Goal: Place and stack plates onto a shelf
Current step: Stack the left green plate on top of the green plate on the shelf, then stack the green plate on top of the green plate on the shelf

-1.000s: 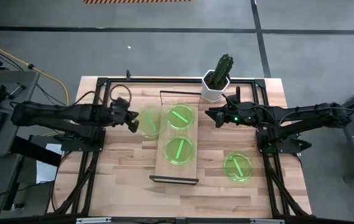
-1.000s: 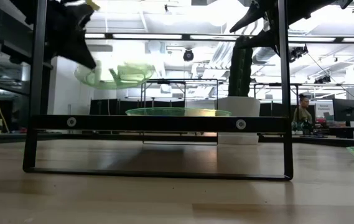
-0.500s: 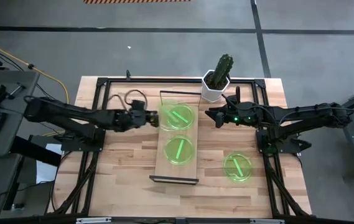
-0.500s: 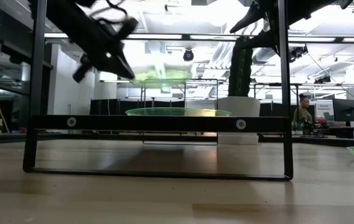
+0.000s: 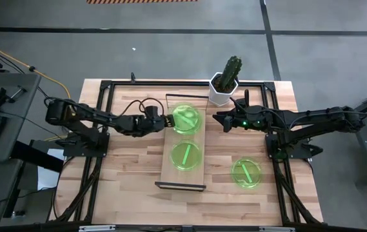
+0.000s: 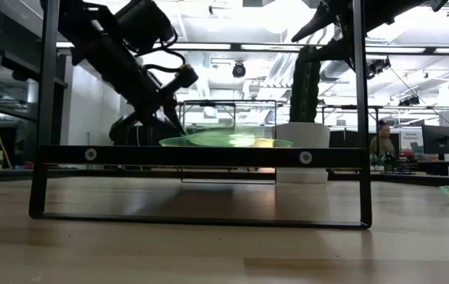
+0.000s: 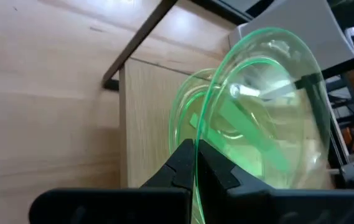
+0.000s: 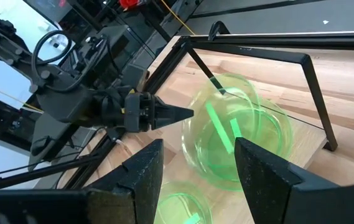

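Two green plates lie on the light-wood shelf (image 5: 183, 177): a near plate (image 5: 186, 155) and a far plate (image 7: 189, 124). My left gripper (image 5: 168, 120) is shut on a third plate (image 7: 270, 99), which it holds over the far plate. Whether the two touch I cannot tell. Another plate (image 5: 246, 173) lies on the tabletop to the right of the shelf. My right gripper (image 5: 218, 120) hangs open, with nothing between its fingers, just right of the shelf's far end; in its own view it (image 8: 195, 180) looks down on the stacked plates. My left gripper pinches the plate's rim (image 7: 196, 158) on the plate's left side between its two fingers. The fingers (image 6: 178, 126) slant down from the table's left. The plate reaches out ahead of them, slightly tilted, over the far plate on the shelf.
A cactus in a white pot (image 5: 224, 87) stands behind the shelf's far end. Black frame rails (image 5: 106, 129) run along the table's left, right and far sides. A person (image 6: 382, 140) sits in the room beyond.
My left gripper has gone toward the table's right edge and down, rolling as it went. It has carried its plate from left of the shelf to over the far plate there. The plate has sunk from well above shelf height to just above the far plate.
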Robot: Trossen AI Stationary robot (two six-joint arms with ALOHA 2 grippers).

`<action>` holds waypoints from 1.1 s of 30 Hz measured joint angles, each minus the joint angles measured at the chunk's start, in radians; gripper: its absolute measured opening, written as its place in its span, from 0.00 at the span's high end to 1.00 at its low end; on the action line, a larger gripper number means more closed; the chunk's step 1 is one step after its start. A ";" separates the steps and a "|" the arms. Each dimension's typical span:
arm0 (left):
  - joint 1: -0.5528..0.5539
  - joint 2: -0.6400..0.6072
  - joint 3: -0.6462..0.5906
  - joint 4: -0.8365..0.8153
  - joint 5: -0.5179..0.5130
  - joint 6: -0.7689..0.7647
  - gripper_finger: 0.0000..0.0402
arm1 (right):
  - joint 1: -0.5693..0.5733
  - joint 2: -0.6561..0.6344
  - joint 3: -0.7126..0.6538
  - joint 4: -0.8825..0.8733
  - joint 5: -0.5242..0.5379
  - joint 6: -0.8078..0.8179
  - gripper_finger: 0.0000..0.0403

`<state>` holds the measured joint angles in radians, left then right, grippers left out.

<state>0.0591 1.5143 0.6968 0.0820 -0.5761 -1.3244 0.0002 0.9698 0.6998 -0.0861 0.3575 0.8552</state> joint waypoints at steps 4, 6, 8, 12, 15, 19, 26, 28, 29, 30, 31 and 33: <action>0.014 -0.001 0.001 0.028 0.023 0.016 1.00 | 0.000 0.000 0.000 0.000 0.004 0.000 0.55; 0.022 0.000 0.001 0.025 0.023 0.017 1.00 | 0.000 0.000 0.000 0.000 0.016 0.000 0.55; 0.027 0.000 0.001 0.034 0.024 0.018 1.00 | 0.000 0.000 0.000 0.000 0.029 0.000 0.55; 0.027 0.000 0.001 0.057 0.043 0.063 1.00 | 0.000 0.000 0.000 0.000 0.033 0.000 0.55; 0.026 0.000 0.001 0.074 0.050 0.087 0.97 | 0.000 0.000 0.000 0.000 0.033 0.000 0.55; 0.026 0.000 0.001 0.113 0.050 0.125 0.91 | 0.000 0.000 0.000 0.000 0.036 0.000 0.55; 0.037 -0.017 0.000 0.116 0.065 0.203 0.76 | 0.000 0.000 0.000 0.000 0.036 0.000 0.55; 0.048 -0.041 0.001 0.120 0.098 0.239 0.73 | 0.000 0.000 0.000 0.000 0.036 0.000 0.55; 0.053 -0.051 0.000 0.120 0.120 0.264 0.72 | 0.000 0.000 0.000 0.000 0.036 0.000 0.55; 0.058 -0.061 0.000 0.118 0.145 0.290 0.71 | 0.000 0.000 0.000 0.000 0.036 0.000 0.55; 0.062 -0.070 0.000 0.116 0.165 0.316 0.70 | 0.000 0.000 0.000 0.000 0.036 0.000 0.55; 0.068 -0.082 0.001 0.117 0.199 0.356 0.69 | 0.000 0.000 0.000 0.000 0.036 0.000 0.55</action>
<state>0.1275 1.4325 0.6975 0.1993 -0.3773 -0.9686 -0.0002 0.9699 0.6998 -0.0856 0.3935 0.8548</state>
